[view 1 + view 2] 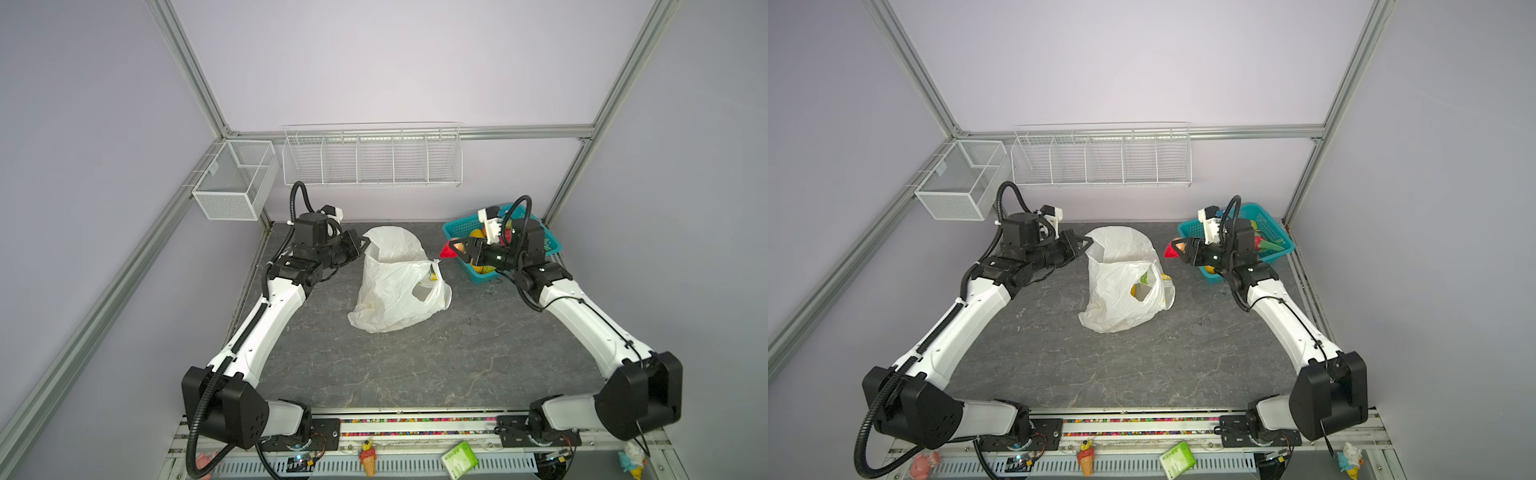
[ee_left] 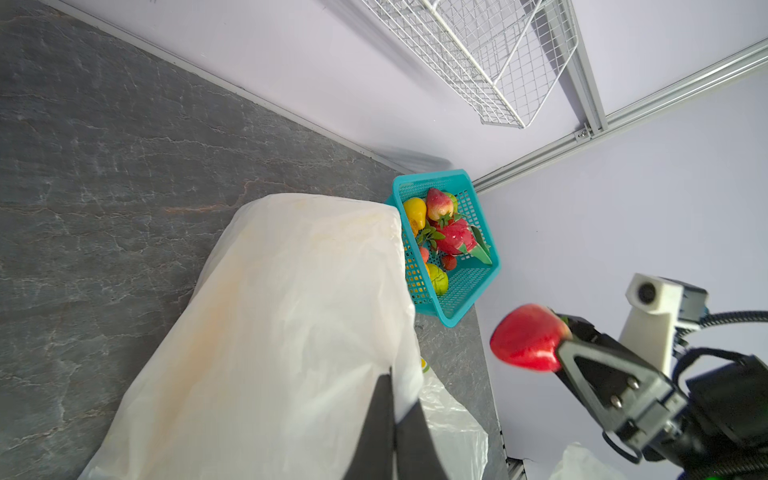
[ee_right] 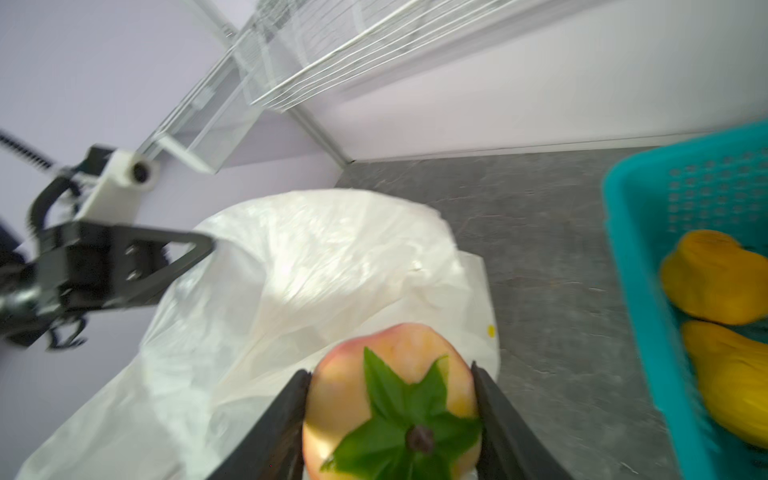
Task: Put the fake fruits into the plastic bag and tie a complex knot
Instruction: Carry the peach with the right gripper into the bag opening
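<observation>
Beside the plastic bag (image 1: pixel 390 291), right claw (image 1: pixel 459 248) grips a strawberry (image 2: pixel 528 343); left claw (image 1: pixel 361 242) pinches its rim.

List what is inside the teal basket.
In the left wrist view the teal basket holds a pink dragon fruit, a yellow fruit, a reddish fruit, small strawberries and a yellow-green fruit. Anything beneath them is hidden; the plastic bag hides part of one wall.

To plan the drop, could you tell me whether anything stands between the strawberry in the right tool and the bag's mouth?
Nothing visible does: only open air lies between the strawberry and the plastic bag, whose rim the left tool pinches on the opposite side.
</observation>
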Motion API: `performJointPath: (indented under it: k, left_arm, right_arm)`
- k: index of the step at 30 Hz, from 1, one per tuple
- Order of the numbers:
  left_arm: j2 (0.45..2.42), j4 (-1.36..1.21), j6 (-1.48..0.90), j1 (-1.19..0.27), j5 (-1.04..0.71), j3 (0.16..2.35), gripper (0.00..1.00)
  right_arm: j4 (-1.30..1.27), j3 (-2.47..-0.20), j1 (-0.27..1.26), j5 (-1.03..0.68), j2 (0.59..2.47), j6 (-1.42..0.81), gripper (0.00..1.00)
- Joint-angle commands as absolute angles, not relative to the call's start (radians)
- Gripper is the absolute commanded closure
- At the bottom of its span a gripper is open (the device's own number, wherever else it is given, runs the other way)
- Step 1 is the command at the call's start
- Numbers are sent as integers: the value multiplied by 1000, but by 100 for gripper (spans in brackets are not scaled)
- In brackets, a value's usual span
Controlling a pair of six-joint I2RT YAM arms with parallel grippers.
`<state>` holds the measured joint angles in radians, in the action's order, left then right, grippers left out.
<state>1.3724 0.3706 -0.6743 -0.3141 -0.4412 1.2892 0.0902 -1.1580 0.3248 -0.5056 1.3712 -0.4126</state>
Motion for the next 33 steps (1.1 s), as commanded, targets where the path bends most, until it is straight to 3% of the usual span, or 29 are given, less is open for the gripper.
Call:
performJointPath:
  k: [1,14,33]
  left_arm:
    - [1356,349,-683,-308,-459,1276,100]
    - [1357,367,-677,-340,-464,1291,100]
    - [1357,389,-671,-348,-451,1308,100]
  right_arm:
    - [152,-1123,409,-580,1354,-331,43]
    - [355,-1215,695,-468,1516,-10,43]
    - [334,-1285,779,-289,1711,92,42]
